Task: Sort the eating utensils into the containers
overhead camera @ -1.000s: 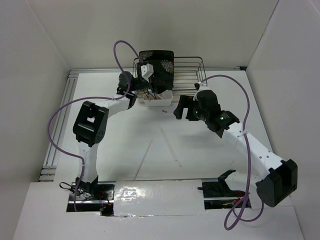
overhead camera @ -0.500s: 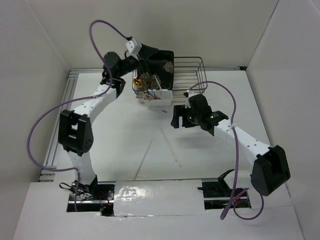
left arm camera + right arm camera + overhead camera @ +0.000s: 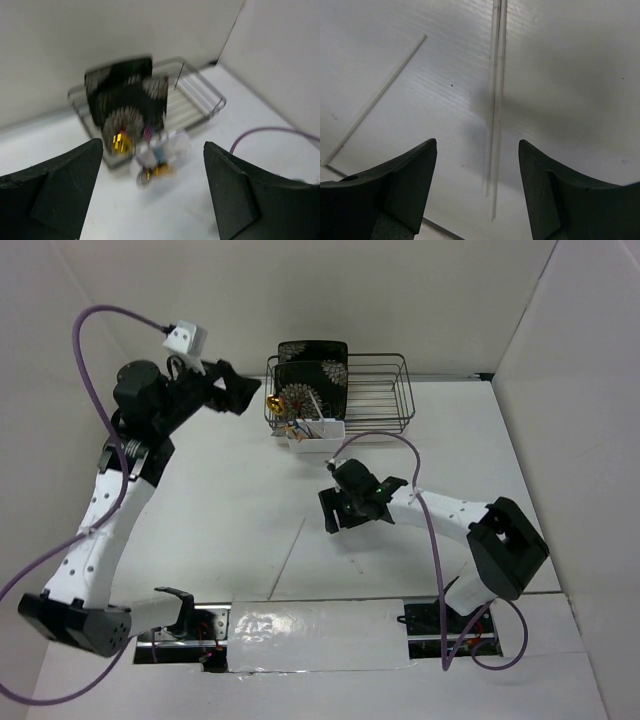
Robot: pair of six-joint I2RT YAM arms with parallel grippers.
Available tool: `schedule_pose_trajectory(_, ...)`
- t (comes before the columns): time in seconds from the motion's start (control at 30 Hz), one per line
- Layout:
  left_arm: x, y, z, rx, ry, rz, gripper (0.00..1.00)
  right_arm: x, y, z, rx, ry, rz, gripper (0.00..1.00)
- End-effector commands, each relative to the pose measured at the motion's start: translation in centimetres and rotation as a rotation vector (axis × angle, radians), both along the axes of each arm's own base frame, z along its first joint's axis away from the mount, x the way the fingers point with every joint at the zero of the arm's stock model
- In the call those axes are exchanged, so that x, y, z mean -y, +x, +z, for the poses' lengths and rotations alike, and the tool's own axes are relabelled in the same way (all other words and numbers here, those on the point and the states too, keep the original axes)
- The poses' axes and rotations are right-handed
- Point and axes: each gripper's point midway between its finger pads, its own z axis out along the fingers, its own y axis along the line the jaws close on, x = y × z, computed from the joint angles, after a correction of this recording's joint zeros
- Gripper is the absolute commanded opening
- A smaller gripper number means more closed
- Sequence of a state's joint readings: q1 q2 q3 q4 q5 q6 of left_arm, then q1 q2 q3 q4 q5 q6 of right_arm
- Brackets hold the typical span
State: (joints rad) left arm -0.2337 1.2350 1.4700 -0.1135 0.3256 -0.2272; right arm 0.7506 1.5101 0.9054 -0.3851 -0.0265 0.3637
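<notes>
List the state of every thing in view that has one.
left gripper: open, empty
right gripper: open, over the chopstick pair
chopstick pair: flat on the table, side by side
single chopstick: flat on the table, apart
caddy: holding several utensils
plates: upright in the wire rack

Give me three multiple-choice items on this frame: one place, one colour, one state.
1. The white caddy sits:
A) just in front of the wire rack
B) by the right arm's base
C) at the table's left edge

2. The plates are:
A) plain white
B) black, patterned
C) red

3. The right gripper is:
A) shut on a spoon
B) shut, empty
C) open over the chopsticks

Key: A, it stands at the rack's front left; B, dark floral faces show; C, its jaws stand apart either side of the pair.
</notes>
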Motion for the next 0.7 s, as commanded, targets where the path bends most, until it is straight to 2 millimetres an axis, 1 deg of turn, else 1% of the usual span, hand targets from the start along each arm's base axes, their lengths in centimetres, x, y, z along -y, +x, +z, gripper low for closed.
schedule_pose_trajectory(0.0,-2.3,-3.0,-7.3,-0.264,0.024,0.086,0.94,-0.1,-0.4,-1.1,0.016,-0.035,-0.020,0.72)
schedule_pose_trajectory(0.03,-2.7,-4.5,-6.8,-0.245,0.016,0.092,0.94,0.4,-0.5,-1.9,0.003,-0.059,-0.028,0.69)
schedule_pose_trajectory(0.07,-3.1,-5.2,-8.3,-0.277,0.017,0.099,0.95,0.5,-0.9,-2.3,-0.002,-0.078,-0.028,0.65)
schedule_pose_trajectory(0.13,-3.4,-6.6,-8.9,-0.292,0.006,0.104,0.95,0.7,-0.9,-3.0,-0.005,-0.104,-0.038,0.60)
schedule_pose_trajectory(0.17,-3.6,-7.7,-9.2,-0.299,0.000,0.103,0.95,1.1,-1.0,-3.4,-0.006,-0.121,-0.044,0.59)
schedule_pose_trajectory(0.2,-3.7,-8.1,-9.5,-0.305,-0.004,0.105,0.95,1.3,-1.4,-3.8,-0.013,-0.132,-0.036,0.54)
schedule_pose_trajectory(0.23,-3.7,-8.6,-9.7,-0.311,-0.009,0.098,0.95,1.3,-1.1,-3.7,0.003,-0.133,-0.045,0.52)
schedule_pose_trajectory(0.27,-3.7,-9.4,-9.9,-0.313,-0.013,0.092,0.95,1.5,-1.5,-4.2,-0.007,-0.145,-0.041,0.51)
schedule_pose_trajectory(0.3,-3.7,-9.9,-10.1,-0.324,-0.015,0.087,0.95,1.4,-1.3,-4.2,-0.002,-0.140,-0.042,0.48)
schedule_pose_trajectory(0.33,-3.7,-10.0,-10.6,-0.342,-0.017,0.088,0.95,1.6,-1.8,-4.8,-0.015,-0.155,-0.033,0.47)
schedule_pose_trajectory(0.43,-3.8,-10.7,-11.8,-0.388,-0.011,0.091,0.95,1.4,-1.9,-5.2,-0.006,-0.170,-0.030,0.39)
schedule_pose_trajectory(0.5,-3.9,-11.0,-12.8,-0.428,0.000,0.092,0.94,1.9,-2.4,-6.8,-0.033,-0.199,-0.029,0.36)
schedule_pose_trajectory(0.53,-3.8,-11.1,-13.2,-0.446,0.002,0.091,0.94,1.7,-2.3,-6.7,-0.026,-0.191,-0.026,0.28)
schedule_pose_trajectory(0.57,-4.0,-11.1,-13.5,-0.463,-0.004,0.105,0.96,1.7,-2.7,-7.4,-0.042,-0.194,-0.020,0.24)
schedule_pose_trajectory(0.6,-4.1,-11.1,-14.2,-0.495,-0.012,0.120,1.00,2.0,-3.0,-7.8,-0.050,-0.206,-0.015,0.19)
schedule_pose_trajectory(0.63,-4.3,-11.3,-15.0,-0.535,-0.015,0.137,1.00,1.7,-3.0,-7.9,-0.053,-0.195,-0.013,0.11)
schedule_pose_trajectory(0.67,-4.5,-11.4,-15.8,-0.571,-0.025,0.160,1.00,1.7,-3.1,-8.1,-0.055,-0.199,-0.009,0.07)
